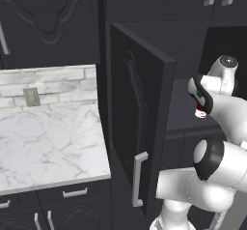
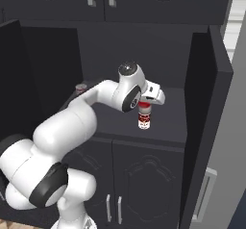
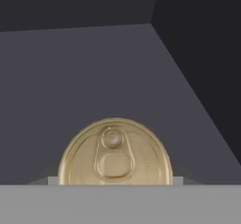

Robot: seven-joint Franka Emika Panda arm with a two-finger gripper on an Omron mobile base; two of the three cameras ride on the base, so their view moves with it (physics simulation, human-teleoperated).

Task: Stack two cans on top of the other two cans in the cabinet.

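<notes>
Two cans [image 2: 144, 121], red and white, stand one on the other under my hand at the front of the cabinet's dark shelf [image 2: 168, 120]. My gripper [image 2: 144, 111] is shut on the upper can from above. From the other side a can [image 1: 200, 113] peeks out below the wrist. In the hand view its gold pull-tab lid [image 3: 115, 157] sits right between the fingertips. The top of another can [image 2: 80, 87] shows behind my forearm at the shelf's left. The cabinet [image 1: 144, 40] stands open.
The open panel door [image 1: 137, 122] with its silver bar handle [image 1: 139, 178] juts out left of my arm; the other door [image 2: 204, 127] stands open on the right. A marble counter [image 1: 48, 142] lies to the left. Low cupboards [image 2: 144, 184] sit below.
</notes>
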